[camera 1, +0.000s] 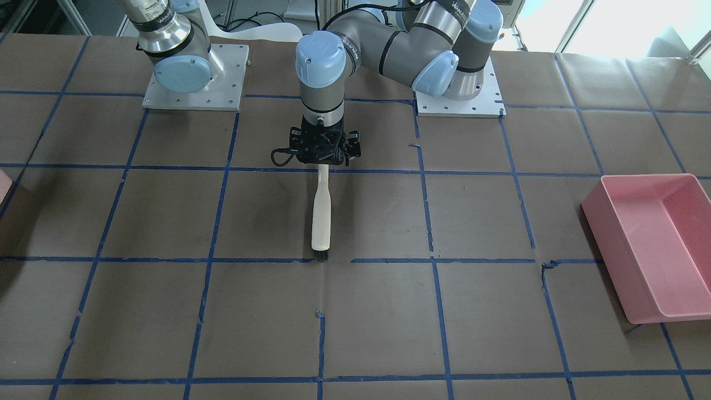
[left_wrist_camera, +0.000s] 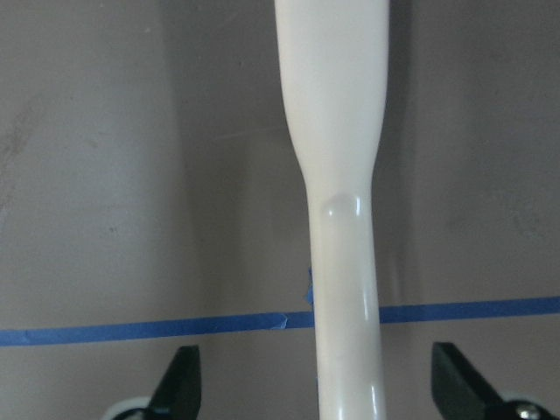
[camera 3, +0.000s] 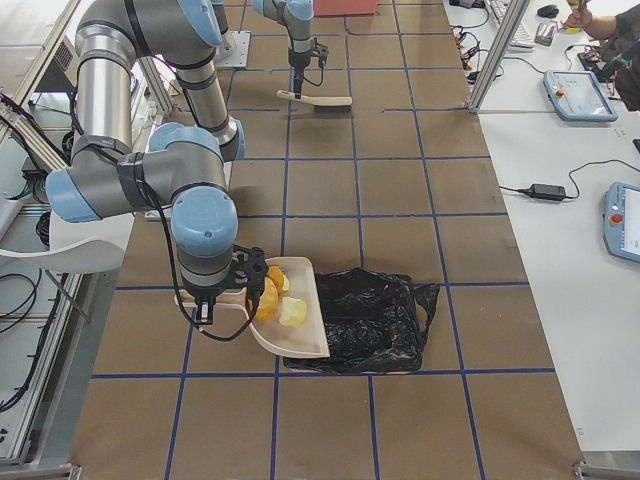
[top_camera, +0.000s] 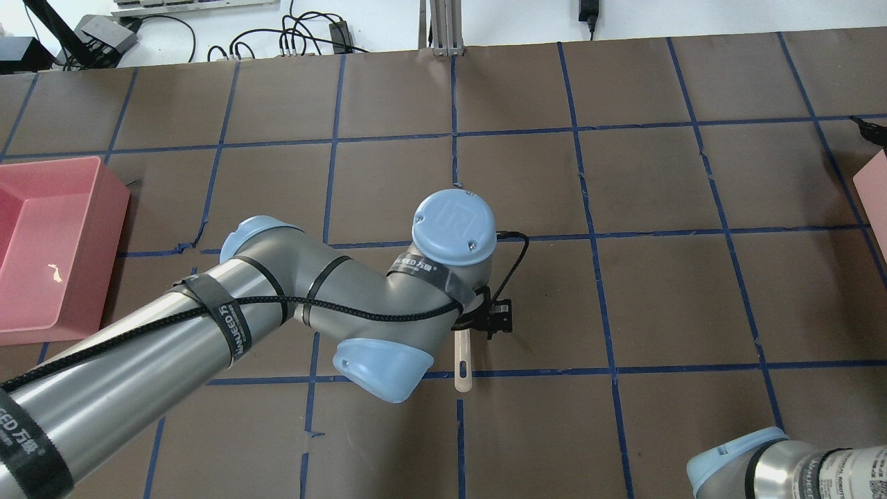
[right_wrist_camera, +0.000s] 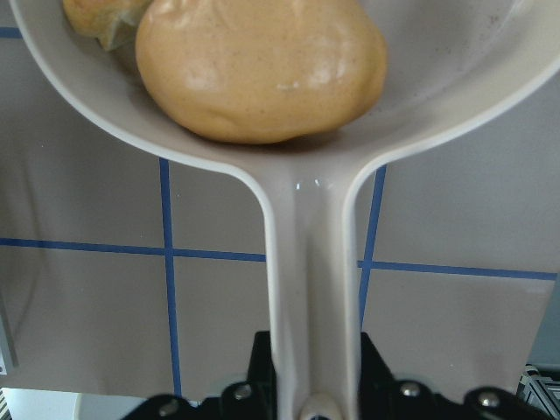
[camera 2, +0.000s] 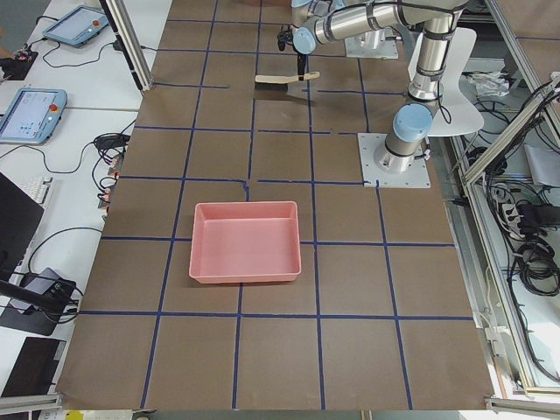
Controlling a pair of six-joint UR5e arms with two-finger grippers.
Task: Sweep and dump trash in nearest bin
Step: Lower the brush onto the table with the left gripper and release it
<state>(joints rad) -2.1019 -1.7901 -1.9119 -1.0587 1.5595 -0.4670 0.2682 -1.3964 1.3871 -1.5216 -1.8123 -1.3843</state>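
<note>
Note that the trash (camera 3: pixel 272 298) lies in the dustpan (camera 3: pixel 308 338), which the right pincer (right_wrist_camera: pixel 313 389) holds clamped by the handle. The tan-orange lump sits against the handle end of the pan, with the pale chunks just beside it. The nearest bin (top_camera: pixel 874 187) shows only as a pink corner at the edge of the worktop (camera 1: pixel 500 311) on the robot's right. In the right side view a black bag (camera 3: pixel 375 320) occupies that place and is judged to be its liner. The bag lies straight ahead of the right pincer, away from the robot base, along the dustpan's long axis. The pan's open lip points at the bag and overlaps its near edge. Expect a forward tip about the handle, since the load rests at the rear of the pan. The left pincer (camera 1: pixel 324 153) is well apart, its jaws spread either side of the handle of the brush (camera 1: pixel 321 216) without touching it. The brush lies flat, bristles pointing down at the worktop.
</note>
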